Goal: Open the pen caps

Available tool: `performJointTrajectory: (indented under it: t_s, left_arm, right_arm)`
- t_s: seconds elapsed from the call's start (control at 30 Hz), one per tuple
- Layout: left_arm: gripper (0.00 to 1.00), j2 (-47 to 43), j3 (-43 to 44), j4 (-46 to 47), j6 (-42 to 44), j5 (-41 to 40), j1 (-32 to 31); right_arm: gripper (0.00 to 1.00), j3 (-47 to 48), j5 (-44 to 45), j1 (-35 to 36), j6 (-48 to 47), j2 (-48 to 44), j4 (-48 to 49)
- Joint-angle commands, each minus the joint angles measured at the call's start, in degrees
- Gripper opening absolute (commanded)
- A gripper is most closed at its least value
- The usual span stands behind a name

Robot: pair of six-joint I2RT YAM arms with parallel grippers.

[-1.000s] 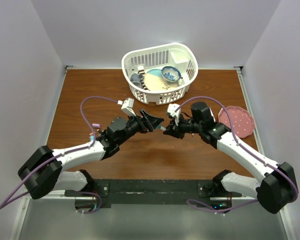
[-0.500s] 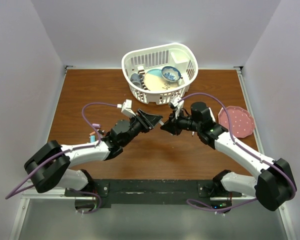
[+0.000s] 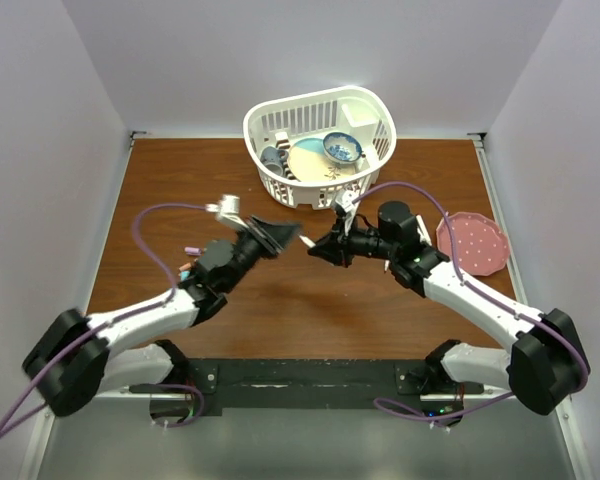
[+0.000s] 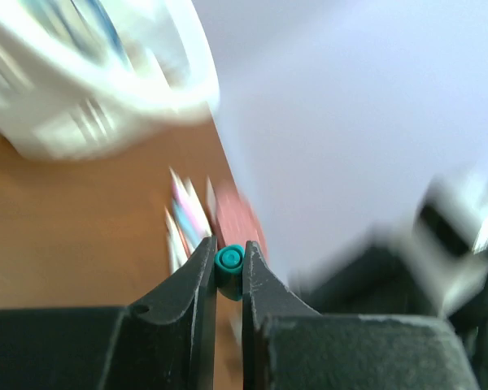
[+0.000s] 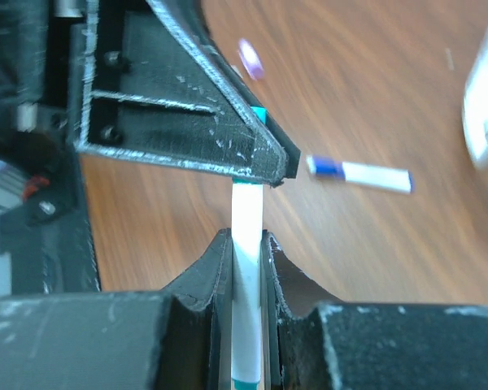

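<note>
Where the arms meet: above the middle of the brown wooden tabletop (image 3: 160,180), the two claw tips facing each other and close together.
Loose item, left side: small pink piece (image 3: 192,250) lying on the tabletop just beside the left forearm; too small to identify.
Left claw (image 3: 296,232): pressed together on the small round teal pen cap (image 4: 228,262). The wrist view shows the cap end-on, pinched right at the fingertips (image 4: 202,264).
Cap position: in the air, off the tabletop, at the far end of the marker that the other arm holds. Cannot tell whether it is seated on the barrel or already free.
Held marker: long thin white marker barrel (image 5: 246,219), running straight from the right claw up to the left finger, with a teal band at its near end.
Right claw (image 3: 316,248): pinching the barrel mid-length, one finger on each side (image 5: 246,244).
Second marker: white barrel with a blue cap (image 5: 325,166) fitted on it, lying flat on the tabletop beyond the claws.
Rear centre: white slotted plastic basket (image 3: 280,185) holding dishes.
Far right: round pink dotted plate (image 3: 475,243), flat on the tabletop beside the right arm.
</note>
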Motion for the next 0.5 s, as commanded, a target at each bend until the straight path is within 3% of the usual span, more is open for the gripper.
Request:
performJointTrajectory:
  t_s: [0.0,0.1,0.23,0.47]
  left_arm:
    - [0.0,-12.79,1.95,-0.77,8.61,-26.35,17.78]
    - [0.0,-16.06,4.85,-5.17,9.42,-25.59,24.47]
    - [0.0,-17.91,6.7,-10.51,9.51,-19.88,28.37]
    - [0.0,-15.64,5.31,-36.95,8.54,-4.59,28.9]
  right_arm:
    - [0.0,-1.65,-5.99,-0.45,0.13,0.35,-7.78]
    - [0.0,-1.66,-6.52,0.34,-0.66,1.23,-8.13]
    - [0.0,-0.61,-3.72,0.52,-4.06,1.58,-9.79]
    - [0.0,7.57,-0.64,-5.89,-23.76,1.4,-29.66]
